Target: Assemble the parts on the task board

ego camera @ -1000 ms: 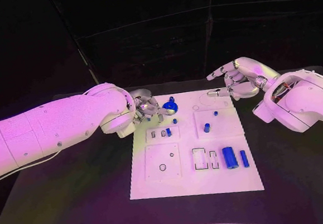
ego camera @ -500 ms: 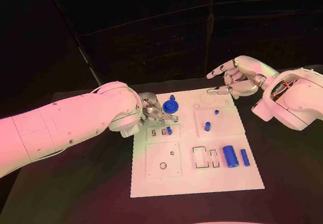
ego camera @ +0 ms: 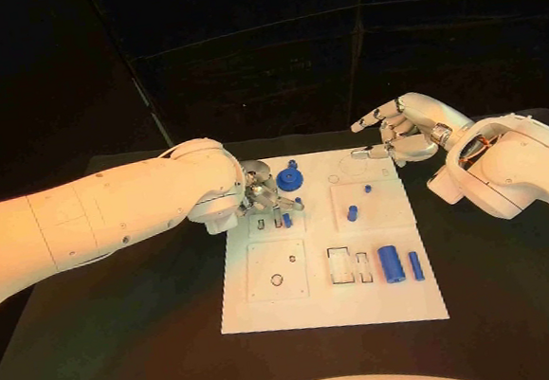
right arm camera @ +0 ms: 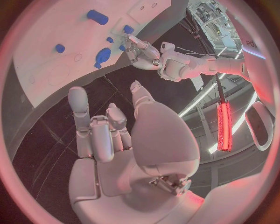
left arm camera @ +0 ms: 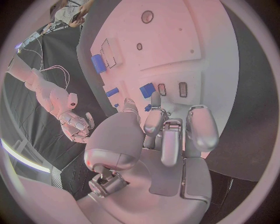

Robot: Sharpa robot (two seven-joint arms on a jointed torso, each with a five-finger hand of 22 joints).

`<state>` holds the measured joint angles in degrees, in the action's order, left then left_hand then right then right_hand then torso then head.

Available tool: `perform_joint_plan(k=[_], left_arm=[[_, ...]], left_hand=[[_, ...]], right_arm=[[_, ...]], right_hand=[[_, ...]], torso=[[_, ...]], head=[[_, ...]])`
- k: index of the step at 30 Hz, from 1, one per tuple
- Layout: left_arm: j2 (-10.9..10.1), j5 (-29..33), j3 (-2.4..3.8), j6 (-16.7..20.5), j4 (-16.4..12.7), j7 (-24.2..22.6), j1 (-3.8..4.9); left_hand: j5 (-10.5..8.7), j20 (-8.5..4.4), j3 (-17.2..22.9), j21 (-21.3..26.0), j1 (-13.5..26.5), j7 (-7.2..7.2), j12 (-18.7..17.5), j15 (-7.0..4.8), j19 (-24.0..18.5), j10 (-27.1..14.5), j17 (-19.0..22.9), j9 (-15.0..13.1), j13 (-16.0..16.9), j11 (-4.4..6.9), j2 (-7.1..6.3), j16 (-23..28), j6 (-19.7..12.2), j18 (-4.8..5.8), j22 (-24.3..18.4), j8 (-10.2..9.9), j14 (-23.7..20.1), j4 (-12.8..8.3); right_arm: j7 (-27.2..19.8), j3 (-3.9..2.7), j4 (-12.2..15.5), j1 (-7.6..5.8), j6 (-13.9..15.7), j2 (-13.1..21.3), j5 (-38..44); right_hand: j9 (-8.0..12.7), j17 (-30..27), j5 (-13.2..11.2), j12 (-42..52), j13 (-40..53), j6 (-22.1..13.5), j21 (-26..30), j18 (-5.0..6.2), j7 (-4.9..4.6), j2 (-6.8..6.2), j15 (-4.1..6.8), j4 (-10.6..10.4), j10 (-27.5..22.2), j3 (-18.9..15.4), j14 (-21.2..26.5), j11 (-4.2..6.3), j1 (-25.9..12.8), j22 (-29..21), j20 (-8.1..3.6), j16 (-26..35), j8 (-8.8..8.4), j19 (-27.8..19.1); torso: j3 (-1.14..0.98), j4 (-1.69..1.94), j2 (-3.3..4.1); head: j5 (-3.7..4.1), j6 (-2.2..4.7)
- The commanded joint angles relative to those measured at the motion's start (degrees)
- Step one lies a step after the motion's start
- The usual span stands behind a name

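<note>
The task board is lying in the middle of the black desk. The left hand is being held over the board's far left part, its fingers curled down beside a small blue part at the slots there; whether that part is being grasped cannot be told. A round blue part is standing just beyond this hand. The right hand is hovering above the far right corner, released, fingers apart, nothing in it. A blue cylinder and a thin blue bar are lying at the near right.
</note>
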<state>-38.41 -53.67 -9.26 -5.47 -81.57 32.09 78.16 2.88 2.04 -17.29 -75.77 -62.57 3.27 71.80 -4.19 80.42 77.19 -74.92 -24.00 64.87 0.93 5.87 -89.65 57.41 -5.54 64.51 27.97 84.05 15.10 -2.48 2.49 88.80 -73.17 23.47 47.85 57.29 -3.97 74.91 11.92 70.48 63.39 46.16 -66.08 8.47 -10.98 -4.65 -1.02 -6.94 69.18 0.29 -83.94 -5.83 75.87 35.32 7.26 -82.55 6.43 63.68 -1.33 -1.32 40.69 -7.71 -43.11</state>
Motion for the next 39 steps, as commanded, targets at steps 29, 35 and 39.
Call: perform_joint_plan(k=[29, 35, 39], left_arm=[[1.5, -0.5, -0.17, -4.1, 0.9, 0.8, 0.07], [1.6, -0.5, -0.17, -4.1, 0.9, 0.7, 0.07], [1.6, -0.5, -0.17, -4.0, 0.9, 0.7, 0.07]], left_hand=[[-0.10, -0.29, 1.5, -0.9, -5.6, -0.19, 0.4, -0.37, -0.6, 0.4, -15.1, -3.1, 0.6, 0.12, 2.21, -0.4, -1.9, 0.74, 0.9, 2.4, 6.0, -2.3], [-0.10, -0.27, 3.1, -1.0, -7.5, -0.18, 0.4, -0.36, -0.7, 0.4, -15.1, -3.9, 0.7, 0.10, 3.48, -0.4, -2.4, 0.75, 1.2, 2.9, 6.0, -3.9], [-0.06, -0.28, 4.8, -1.0, -9.7, -0.28, 0.3, -0.41, -0.7, 0.4, -15.1, -4.4, 0.8, 0.22, 4.41, -0.4, -2.8, 0.74, 1.3, 3.1, 6.0, -5.8]], right_arm=[[0.2, -0.04, -0.7, -0.12, -1.4, -0.6, -0.3], [0.3, -0.04, -0.9, -0.11, -1.6, -0.8, -0.2], [0.3, -0.04, -1.0, -0.11, -1.7, -0.9, -0.2]], right_hand=[[0.1, -1.7, 1.5, -1.9, -2.6, -0.4, 2.7, 1.52, 0.02, 1.42, -0.13, -0.6, -2.0, -0.5, -1.9, 0.00, 0.8, -3.9, -0.04, 2.0, 0.77, -2.2], [0.1, -1.7, 1.8, -1.7, -2.4, -0.5, 2.8, 1.51, 0.04, 1.48, -0.11, -0.5, -1.8, -0.6, -1.9, 0.02, 0.9, -3.9, -0.06, 2.0, 0.84, -2.2], [0.1, -1.6, 1.9, -1.7, -2.5, -0.5, 2.8, 1.51, 0.04, 1.50, -0.10, -0.5, -1.8, -0.6, -1.9, 0.03, 1.0, -4.0, -0.07, 2.1, 0.88, -2.2]], torso=[[0.00, 0.00, 0.03], [0.04, 0.09, 0.07], [0.04, 0.09, 0.03]], head=[[-0.02, -0.59], [-0.05, -0.72], [-0.04, -0.70]])
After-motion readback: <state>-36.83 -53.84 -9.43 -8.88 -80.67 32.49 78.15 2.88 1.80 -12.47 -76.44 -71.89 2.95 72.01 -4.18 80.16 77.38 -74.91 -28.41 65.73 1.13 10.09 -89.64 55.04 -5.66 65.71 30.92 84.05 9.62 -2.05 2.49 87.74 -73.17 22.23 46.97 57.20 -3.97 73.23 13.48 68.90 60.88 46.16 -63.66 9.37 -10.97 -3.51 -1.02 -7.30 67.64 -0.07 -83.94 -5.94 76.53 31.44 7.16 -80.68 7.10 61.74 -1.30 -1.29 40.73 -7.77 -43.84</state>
